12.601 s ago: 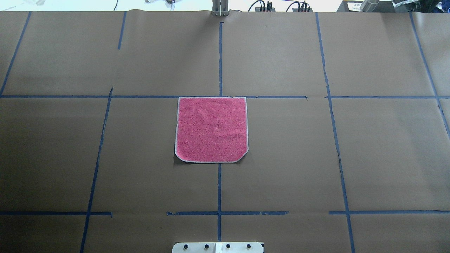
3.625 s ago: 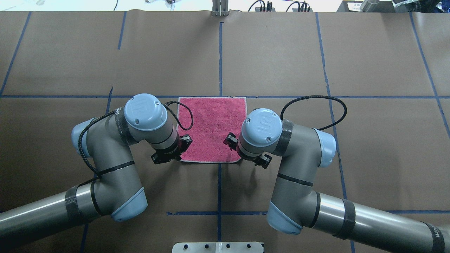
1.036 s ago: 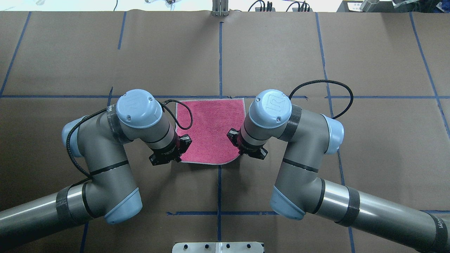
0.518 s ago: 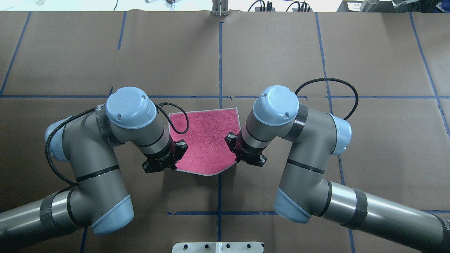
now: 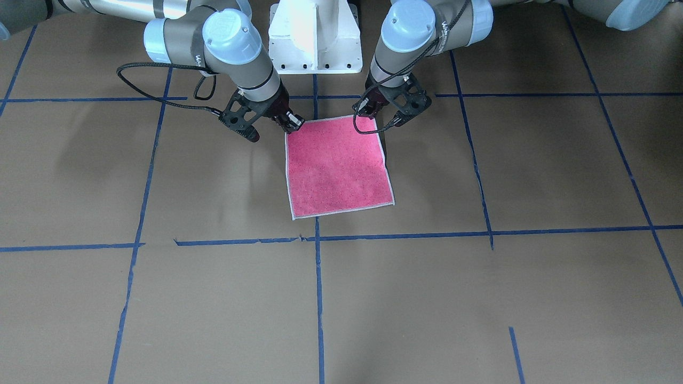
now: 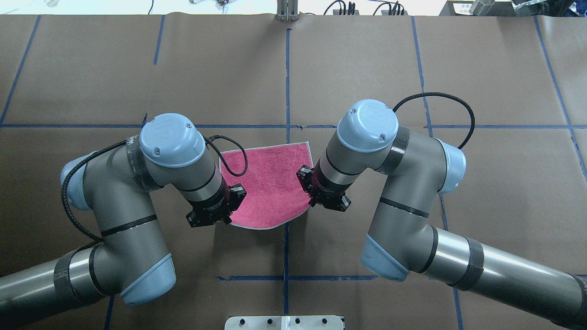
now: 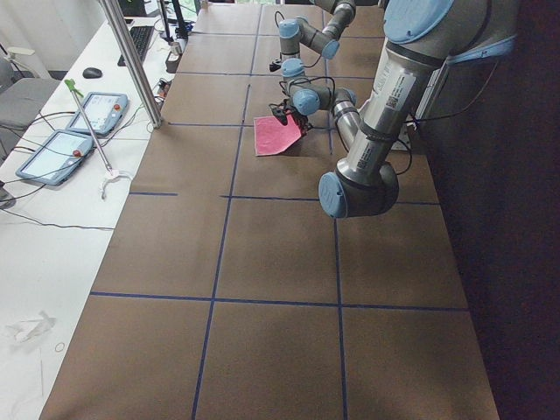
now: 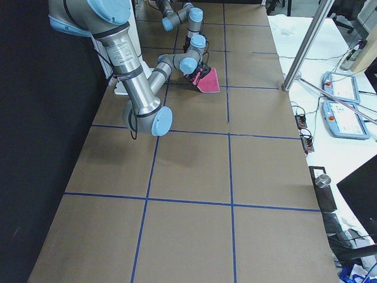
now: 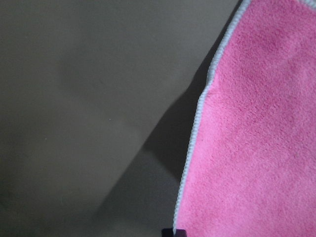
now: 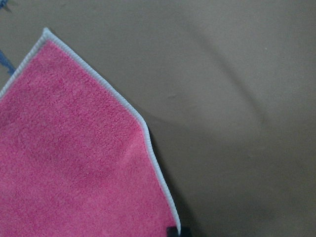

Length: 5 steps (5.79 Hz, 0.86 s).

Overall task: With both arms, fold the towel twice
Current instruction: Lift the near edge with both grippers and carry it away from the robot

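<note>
- While both arms lean in over the brown-papered table [image 5: 480, 298], the towel [image 5: 337, 168] lies pink face up in front of the white pedestal [image 5: 315, 37]. Its outer part is flat on the paper and its robot-side edge is raised.
- The left gripper [image 5: 369, 116] is clamped on one robot-side corner of the towel, and the right gripper [image 5: 293, 124] is clamped on the other. Each wrist camera shows the whitish border running down into a dark fingertip.
- From overhead, the wrists of the left arm [image 6: 137, 206] and right arm [image 6: 403, 183] cover both held corners and the fingers. A black cable [image 6: 246, 157] loops across the towel's left side, and the edge between the grippers sags in a curve.
- Blue tape [image 6: 69, 125] marks the table in a grid. Two control tablets [image 7: 57, 157] and a metal post [image 7: 131, 66] stand at the table's far side.
- Some twelve seconds earlier the towel lay flat and square, its far edge on the cross line of tape, with no arm in sight.
- Its far edge now sits well short of that line, drawn toward the robot, and the cloth is skewed.
- Half a second ago the scene was nearly the same; the right wrist has since moved slightly outward.
</note>
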Each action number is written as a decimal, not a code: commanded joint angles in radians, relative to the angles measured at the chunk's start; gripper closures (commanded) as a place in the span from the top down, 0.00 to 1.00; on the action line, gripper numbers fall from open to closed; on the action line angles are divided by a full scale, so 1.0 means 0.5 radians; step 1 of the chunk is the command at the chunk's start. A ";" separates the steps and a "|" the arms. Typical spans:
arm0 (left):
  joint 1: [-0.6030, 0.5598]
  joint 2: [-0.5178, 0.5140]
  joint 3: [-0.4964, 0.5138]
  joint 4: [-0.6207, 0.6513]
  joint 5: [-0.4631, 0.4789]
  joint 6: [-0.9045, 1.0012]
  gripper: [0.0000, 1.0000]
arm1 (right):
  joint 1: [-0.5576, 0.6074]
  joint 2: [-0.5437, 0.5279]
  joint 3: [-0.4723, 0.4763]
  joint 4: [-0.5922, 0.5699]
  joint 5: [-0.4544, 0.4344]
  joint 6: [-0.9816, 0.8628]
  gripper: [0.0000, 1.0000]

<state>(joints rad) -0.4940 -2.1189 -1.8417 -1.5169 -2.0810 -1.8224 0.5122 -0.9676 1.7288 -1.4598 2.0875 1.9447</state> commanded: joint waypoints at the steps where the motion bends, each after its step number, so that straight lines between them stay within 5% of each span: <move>1: -0.052 -0.005 0.011 -0.037 -0.001 0.000 0.00 | 0.034 0.018 -0.085 0.017 0.007 -0.008 0.00; 5: -0.184 -0.014 0.216 -0.227 -0.072 -0.015 0.00 | 0.098 0.128 -0.232 0.017 0.007 -0.008 0.00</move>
<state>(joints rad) -0.5756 -2.1252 -1.7578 -1.6073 -2.1128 -1.8280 0.5529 -0.9285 1.6404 -1.4512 2.0908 1.9407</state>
